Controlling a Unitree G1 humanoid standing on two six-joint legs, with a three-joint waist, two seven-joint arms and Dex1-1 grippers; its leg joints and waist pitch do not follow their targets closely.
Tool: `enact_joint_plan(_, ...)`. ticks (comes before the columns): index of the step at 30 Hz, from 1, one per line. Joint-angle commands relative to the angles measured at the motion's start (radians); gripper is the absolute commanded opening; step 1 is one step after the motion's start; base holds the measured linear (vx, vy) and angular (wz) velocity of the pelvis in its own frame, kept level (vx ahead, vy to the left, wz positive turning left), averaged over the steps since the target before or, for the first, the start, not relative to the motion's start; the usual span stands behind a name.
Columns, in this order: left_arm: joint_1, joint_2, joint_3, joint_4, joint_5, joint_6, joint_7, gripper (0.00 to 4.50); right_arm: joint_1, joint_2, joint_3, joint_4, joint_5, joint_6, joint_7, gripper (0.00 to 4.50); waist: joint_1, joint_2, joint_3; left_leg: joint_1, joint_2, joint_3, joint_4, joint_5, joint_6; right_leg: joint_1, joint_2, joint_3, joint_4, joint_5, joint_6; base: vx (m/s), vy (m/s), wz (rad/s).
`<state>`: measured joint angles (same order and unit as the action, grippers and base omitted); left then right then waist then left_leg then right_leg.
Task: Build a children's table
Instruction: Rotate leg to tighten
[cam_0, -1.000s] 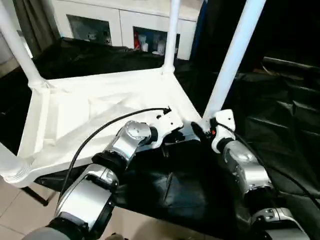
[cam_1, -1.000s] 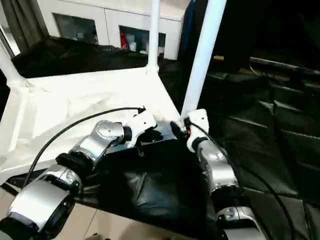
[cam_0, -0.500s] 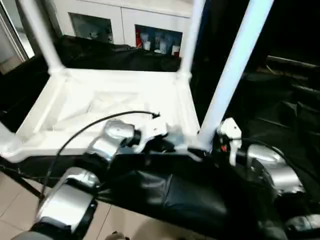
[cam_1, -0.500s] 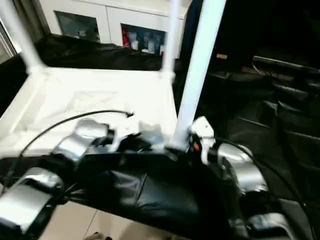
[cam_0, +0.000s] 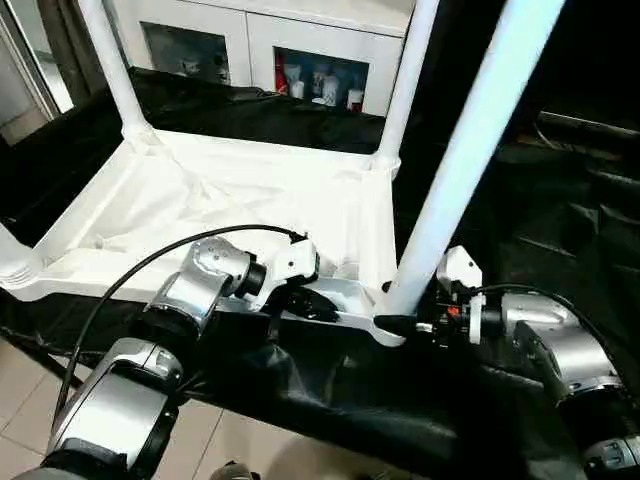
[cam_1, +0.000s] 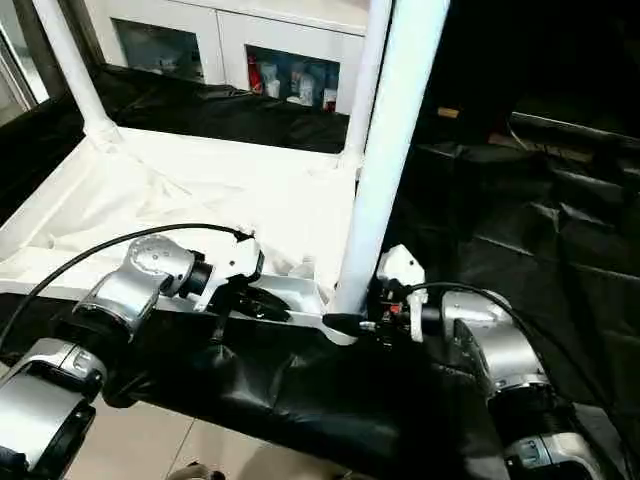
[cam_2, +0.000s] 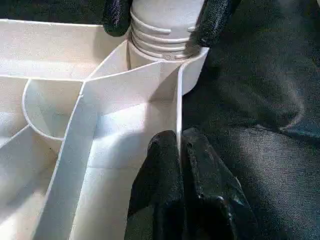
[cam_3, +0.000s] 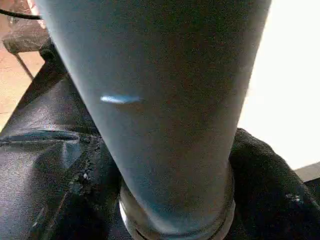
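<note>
My left gripper (cam_2: 179, 150) is pinched shut on the near rim of the upturned table top (cam_0: 230, 200). Just beyond it, my right gripper (cam_0: 400, 322) clasps the corner leg (cam_0: 455, 175) at its base — the other legs stand farther off.

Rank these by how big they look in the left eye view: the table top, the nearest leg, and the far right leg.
1. table top
2. nearest leg, though it looks bigger partly because it stands closest to the camera
3. far right leg
</note>
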<state>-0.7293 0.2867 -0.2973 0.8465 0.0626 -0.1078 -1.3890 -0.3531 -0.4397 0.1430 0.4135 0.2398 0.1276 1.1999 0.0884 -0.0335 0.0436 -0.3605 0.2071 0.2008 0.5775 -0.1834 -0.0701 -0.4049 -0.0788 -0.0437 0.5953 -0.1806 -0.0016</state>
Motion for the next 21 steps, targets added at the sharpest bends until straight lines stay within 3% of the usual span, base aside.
enact_joint_plan(1, 0.004, -0.019, 0.012, 0.005, -0.005, -0.009, 0.05, 0.0, 0.014, 0.009, 0.004, 0.009, -0.012, 0.001, -0.022, 2.75, 0.002, -0.008, -0.056, 0.009, 0.031, -0.008, -0.061, -0.191, 0.061, 0.047, -0.059, 0.032, -0.059, -0.156, -0.246, 0.0, 0.0, 0.0)
enact_joint_plan(3, -0.012, -0.034, 0.021, 0.034, 0.012, -0.019, 0.135, 0.0, 0.014, 0.034, -0.01, 0.032, -0.03, -0.002, -0.097, 2.7, 0.0, -0.01, -0.055, 0.008, 0.029, -0.009, -0.062, -0.201, 0.054, 0.046, -0.06, 0.033, -0.062, -0.177, -0.24, 0.0, 0.0, 0.0)
enact_joint_plan(5, -0.035, -0.055, 0.029, 0.073, 0.038, -0.014, 0.254, 0.0, 0.004, 0.072, -0.032, 0.077, -0.057, 0.0, -0.218, 2.67, -0.006, -0.01, -0.052, 0.012, 0.027, -0.013, -0.066, -0.238, 0.035, 0.042, -0.063, 0.033, -0.072, -0.267, -0.214, 0.0, 0.0, 0.0)
enact_joint_plan(9, -0.079, -0.118, 0.058, 0.143, 0.052, -0.015, 0.456, 0.0, -0.022, 0.154, -0.077, 0.156, -0.096, 0.046, -0.484, 2.66, -0.016, -0.009, -0.052, 0.017, 0.023, -0.017, -0.069, -0.266, 0.006, 0.038, -0.061, 0.033, -0.083, -0.359, -0.175, 0.0, 0.0, 0.0)
enact_joint_plan(12, -0.102, -0.174, 0.053, 0.176, 0.067, 0.022, 0.553, 0.0, -0.059, 0.245, -0.137, 0.223, -0.091, 0.082, -0.71, 2.66, -0.027, -0.005, -0.052, 0.014, 0.022, -0.016, -0.071, -0.274, -0.001, 0.033, -0.06, 0.036, -0.082, -0.347, -0.177, 0.0, 0.0, 0.0)
enact_joint_plan(14, -0.111, -0.2, 0.053, 0.192, 0.07, 0.032, 0.585, 0.0, -0.078, 0.286, -0.161, 0.247, -0.088, 0.09, -0.792, 2.66, -0.031, -0.003, -0.053, 0.014, 0.021, -0.018, -0.071, -0.264, -0.004, 0.039, -0.06, 0.034, -0.083, -0.332, -0.176, 0.0, 0.0, 0.0)
enact_joint_plan(17, -0.119, -0.242, 0.042, 0.207, 0.074, 0.032, 0.602, 0.0, -0.103, 0.337, -0.15, 0.264, -0.117, 0.072, -0.87, 2.66, -0.033, -0.002, -0.054, 0.014, 0.02, -0.016, -0.07, -0.261, -0.001, 0.038, -0.057, 0.036, -0.082, -0.294, -0.182, 0.0, 0.0, 0.0)
enact_joint_plan(19, -0.127, -0.271, 0.031, 0.221, 0.08, 0.015, 0.59, 0.0, -0.112, 0.365, -0.098, 0.249, -0.153, 0.011, -0.841, 2.66, -0.033, -0.001, -0.055, 0.013, 0.018, -0.015, -0.068, -0.259, 0.011, 0.04, -0.057, 0.035, -0.082, -0.273, -0.183, 0.0, 0.0, 0.0)
enact_joint_plan(21, -0.127, -0.268, 0.028, 0.221, 0.082, 0.01, 0.579, 0.0, -0.113, 0.357, -0.087, 0.247, -0.157, -0.01, -0.817, 3.22, -0.032, -0.001, -0.056, 0.01, 0.019, -0.015, -0.068, -0.25, 0.024, 0.043, -0.058, 0.036, -0.08, -0.263, -0.185, 0.0, 0.0, 0.0)
